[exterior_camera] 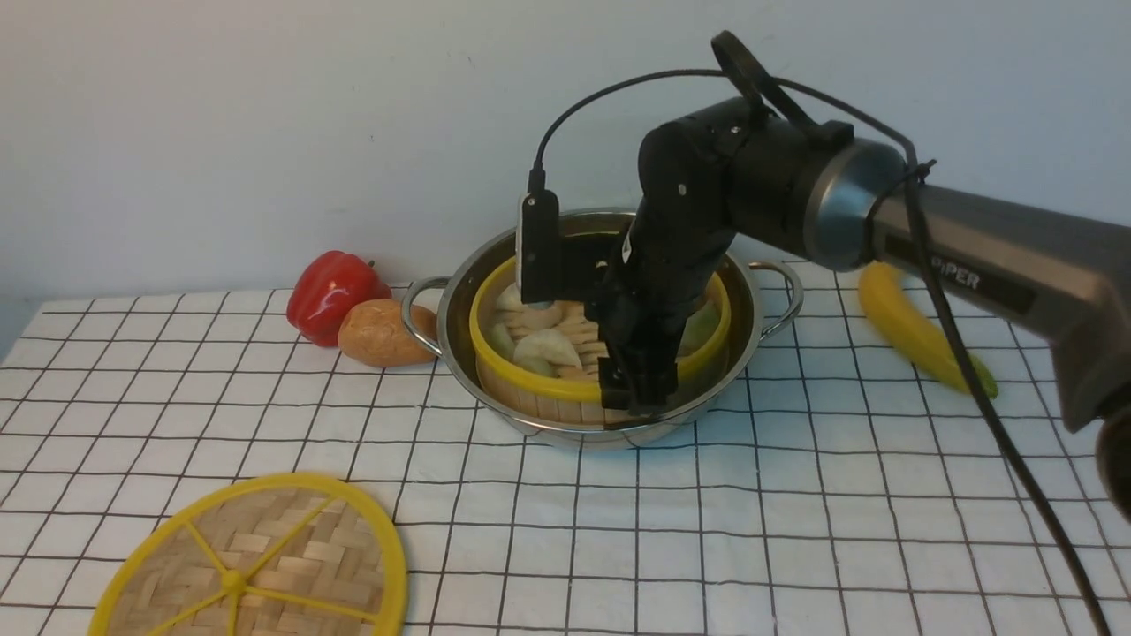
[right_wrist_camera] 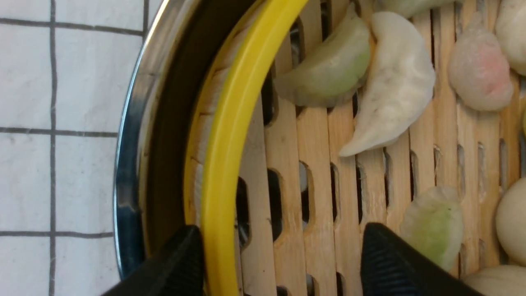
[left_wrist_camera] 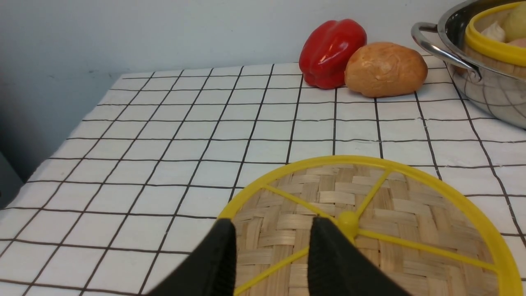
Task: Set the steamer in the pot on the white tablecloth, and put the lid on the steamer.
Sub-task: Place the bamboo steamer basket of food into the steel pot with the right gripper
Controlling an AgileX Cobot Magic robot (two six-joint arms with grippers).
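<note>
Bamboo weave and yellow spokes mark the lid (exterior_camera: 252,565), which lies flat on the white tablecloth (exterior_camera: 795,495) at the near left corner, well apart from the pot. The left gripper (left_wrist_camera: 273,222) shows only in its own wrist view. Its 2 black fingers (left_wrist_camera: 324,238) stand apart with nothing between them, up off the table, short of the lid on its near side. They do not touch the lid.

Farther back, near the middle of the cloth, the pot (exterior_camera: 565,433) stands upright with its 2 loop handles out to the sides. The steamer (exterior_camera: 530,382) sits inside it, its yellow rim showing above the steel edge, and dumplings (right_wrist_camera: 390,94) lie on its slatted floor. The right arm (exterior_camera: 795,194) reaches in from the right and bends down over the pot. The right gripper (exterior_camera: 636,389) points down at the steamer's near side. Its jaws are spread wide and straddle the yellow rim: 1 finger (right_wrist_camera: 181,259) is in the gap between steamer and pot wall, just beside the rim, and the other is inside the basket, clear of the rim. They clamp nothing.

Left of the pot, a brown bun (exterior_camera: 382,333) lies just beside the handle, with a red pepper (exterior_camera: 331,291) against it. To the right, beyond the arm, lies a long yellow fruit (exterior_camera: 910,331) with a green tip. A plain pale wall (exterior_camera: 265,132) stands behind.
</note>
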